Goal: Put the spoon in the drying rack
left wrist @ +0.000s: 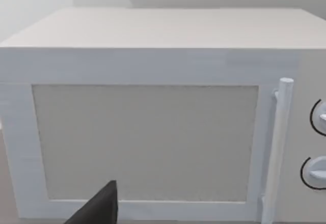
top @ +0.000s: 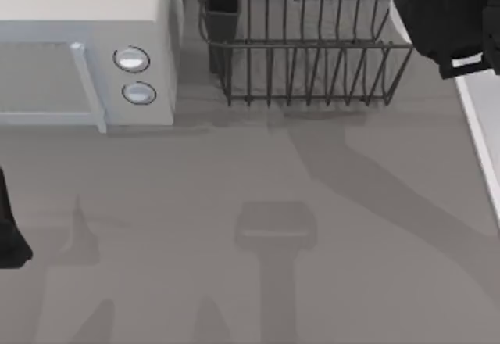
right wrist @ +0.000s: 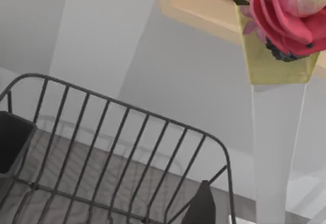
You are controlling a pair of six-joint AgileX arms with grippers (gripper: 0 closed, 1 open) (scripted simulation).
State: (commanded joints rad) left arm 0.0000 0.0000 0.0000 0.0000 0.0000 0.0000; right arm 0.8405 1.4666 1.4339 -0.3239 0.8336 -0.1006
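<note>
Top view: grey table (top: 234,203), microwave (top: 86,55) left, drying rack (top: 305,70) behind.

The drying rack (top: 305,47) at the table's far edge looks like thin dark wire with a slight sheen. The microwave (top: 86,16) appears smooth matt pale plastic, its knobs (top: 131,59) glossy. The table (top: 234,203) is matt grey.

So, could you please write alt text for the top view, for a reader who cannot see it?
A dark wire drying rack with a utensil cup at its corner stands at the far side of a grey table, beside a pale microwave on the left. The right arm reaches over the rack.
</note>
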